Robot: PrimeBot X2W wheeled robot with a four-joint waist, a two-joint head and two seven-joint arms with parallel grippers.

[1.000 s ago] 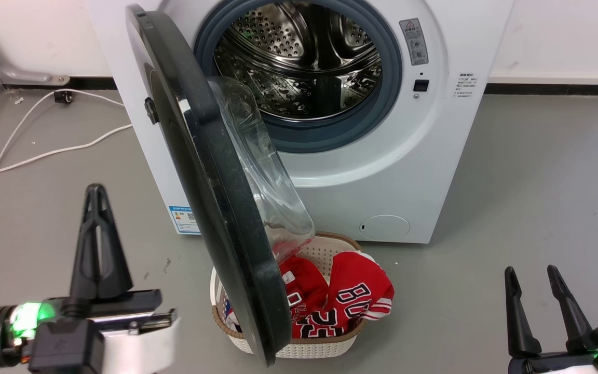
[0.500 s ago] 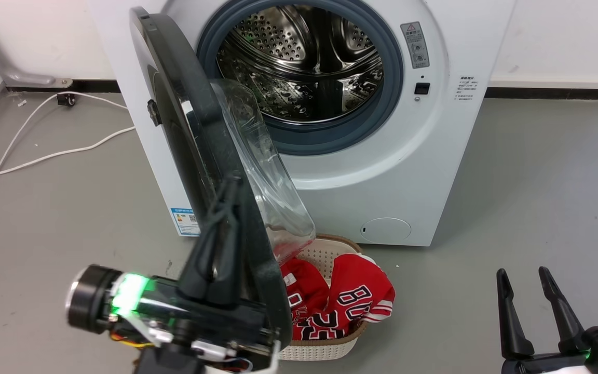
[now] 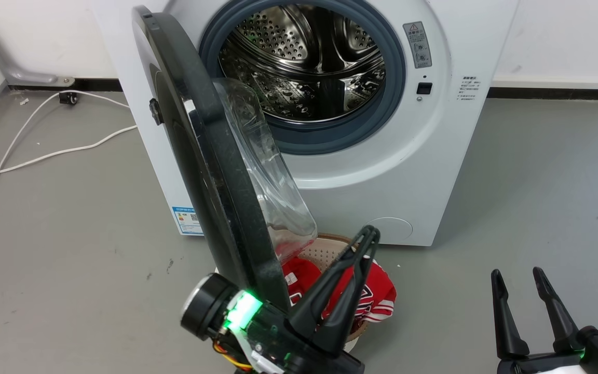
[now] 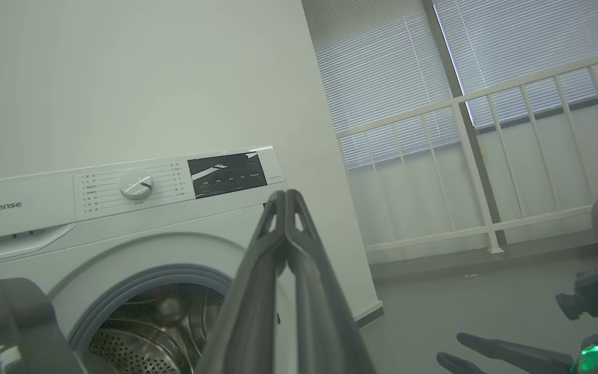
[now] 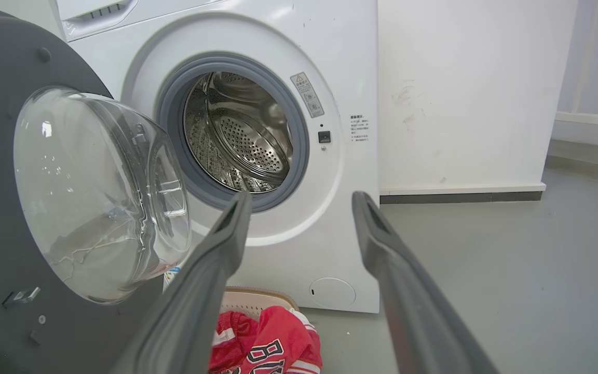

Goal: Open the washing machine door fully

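The head view is brightly and evenly lit. Only a faint, soft shadow is cast on the floor (image 3: pixel 538 182) at the foot of the washing machine (image 3: pixel 361 187), and sharp highlights are thrown back by the steel drum (image 3: pixel 304 62). A green glow is seen behind the left gripper (image 3: pixel 370 235). The left wrist view is rendered dimmer, with a greenish cast. Daylight is admitted there through the blinds (image 4: pixel 486 67), verticals are pulled aslant by the wide lens, and the fingers (image 4: pixel 257 291) nearest the lens are blurred. In the right wrist view, small glare spots are carried on the glass bowl (image 5: pixel 91 192).
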